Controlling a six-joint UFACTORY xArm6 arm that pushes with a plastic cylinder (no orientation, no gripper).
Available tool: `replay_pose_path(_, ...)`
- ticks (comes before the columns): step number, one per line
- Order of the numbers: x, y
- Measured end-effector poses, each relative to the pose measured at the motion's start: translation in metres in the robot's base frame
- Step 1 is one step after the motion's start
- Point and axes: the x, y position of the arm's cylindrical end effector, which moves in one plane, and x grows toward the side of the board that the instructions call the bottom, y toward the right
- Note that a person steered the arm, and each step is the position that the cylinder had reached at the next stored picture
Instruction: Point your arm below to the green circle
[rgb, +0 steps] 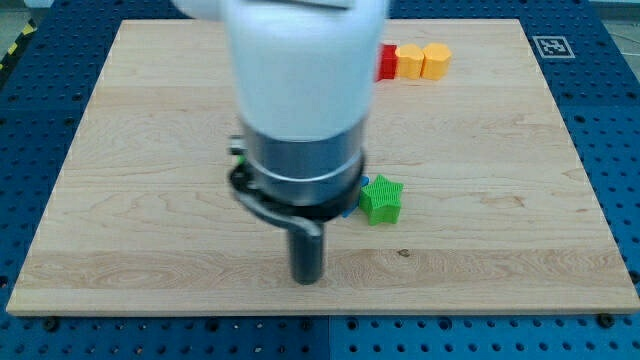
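Green circle, the block the arm is meant to point beneath, is not showing as such in the camera view: only a green sliver (238, 155) is peeking out at the 9 o'clock edge of the arm's wide white and grey body (300, 100), and whether that is the circle cannot be told. The dark rod is reaching down to its tip (306, 279), sitting toward 6 o'clock on the wooden board (500, 200) and touching no block. A green star (381, 199) is lying just beside the arm at the tip's 2 o'clock, with a sliver of blue (365, 183) at its upper left. Far off at 1 o'clock, a red block (387, 62), an orange block (409, 61) and a yellow block (435, 61) are lining up in a row. The arm carries no claw, so no opening can be told. Judging progress, the tip is probably already below the hidden circle, though this is unconfirmed. A circle has no long axis or heading to report.
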Motion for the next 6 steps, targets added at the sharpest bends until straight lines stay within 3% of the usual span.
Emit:
replay_pose_path(3,-0.041,-0.073)
replay_pose_path(6,-0.09,-0.076)
